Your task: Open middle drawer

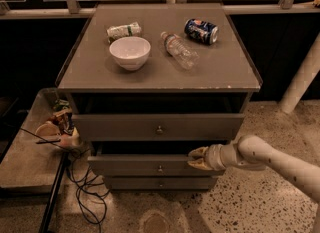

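Observation:
The middle drawer (145, 166) is a grey-brown long front panel with a small round knob (160, 168) at its centre. It stands out a little from the cabinet, with a dark gap above it. My gripper (198, 158) comes in from the right on a white arm (270, 159) and sits at the top edge of this drawer's front, right of the knob. The taller top drawer (159, 127) is above it and the narrow bottom drawer (161, 183) is below it.
On the cabinet top (225, 72) lie a white bowl (129, 52), a clear plastic bottle (179, 50), a blue can (201, 30) and a crumpled packet (124, 30). A low side table (25, 162) with small items and black cables (82, 187) stands at the left. A white post (300, 77) is at the right.

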`<act>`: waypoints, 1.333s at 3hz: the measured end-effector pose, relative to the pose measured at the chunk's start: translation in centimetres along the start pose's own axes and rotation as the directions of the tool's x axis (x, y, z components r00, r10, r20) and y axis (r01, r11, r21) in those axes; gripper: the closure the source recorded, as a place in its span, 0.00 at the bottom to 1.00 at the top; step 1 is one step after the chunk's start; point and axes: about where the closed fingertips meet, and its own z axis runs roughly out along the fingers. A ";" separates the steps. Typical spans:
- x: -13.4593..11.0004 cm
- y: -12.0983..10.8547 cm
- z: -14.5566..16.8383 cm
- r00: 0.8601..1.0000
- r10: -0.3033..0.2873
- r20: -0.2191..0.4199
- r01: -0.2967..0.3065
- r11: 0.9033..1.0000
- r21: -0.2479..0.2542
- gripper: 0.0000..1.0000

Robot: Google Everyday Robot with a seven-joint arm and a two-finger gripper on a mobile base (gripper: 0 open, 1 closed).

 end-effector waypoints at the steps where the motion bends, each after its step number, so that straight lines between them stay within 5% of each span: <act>1: -0.3 -0.1 -0.3 1.000 0.000 0.000 0.000 1.000 0.000 1.00; 2: -1.2 -0.3 -1.6 0.999 -0.048 -0.003 0.049 0.998 0.036 1.00; 3: -1.2 -0.3 -1.7 0.999 -0.049 -0.003 0.049 0.998 0.036 0.89; 4: -1.2 -0.3 -1.7 0.999 -0.049 -0.003 0.049 0.998 0.036 0.66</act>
